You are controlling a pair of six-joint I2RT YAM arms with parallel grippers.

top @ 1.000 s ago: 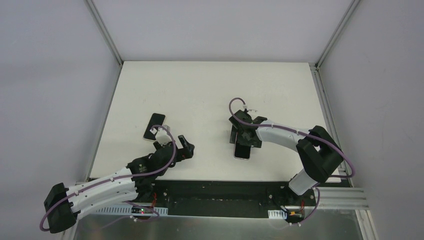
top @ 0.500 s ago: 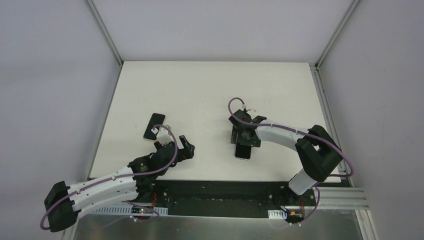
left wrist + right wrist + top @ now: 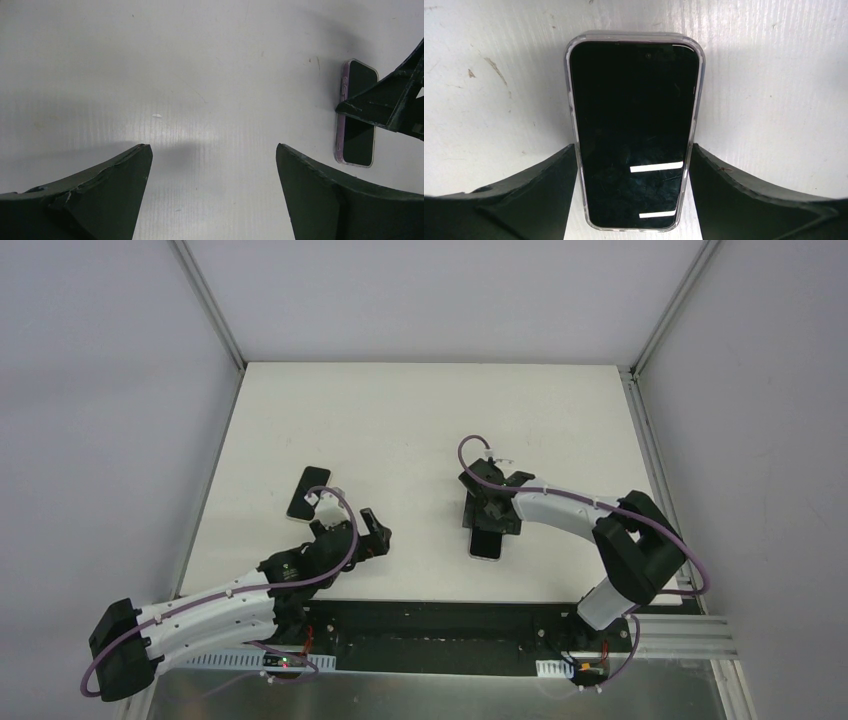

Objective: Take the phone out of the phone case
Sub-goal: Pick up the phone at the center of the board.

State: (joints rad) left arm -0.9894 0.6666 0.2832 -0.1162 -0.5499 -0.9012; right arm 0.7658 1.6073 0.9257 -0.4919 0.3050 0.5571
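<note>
The phone, black screen up, lies in a clear phone case on the white table. Its case also shows in the top view and, with a purple side edge, in the left wrist view. My right gripper straddles its near half, and both fingertips touch the long sides of the case. In the top view the right gripper sits over the phone's far end. My left gripper hovers open to the left over bare table, nothing between its fingers.
A second dark phone-shaped item lies flat just beyond the left gripper. Grey walls and metal rails bound the white table. The arm bases stand along the near edge.
The right jaws have narrowed onto the sides of the phone case. The left arm has barely shifted and stays wide open.
</note>
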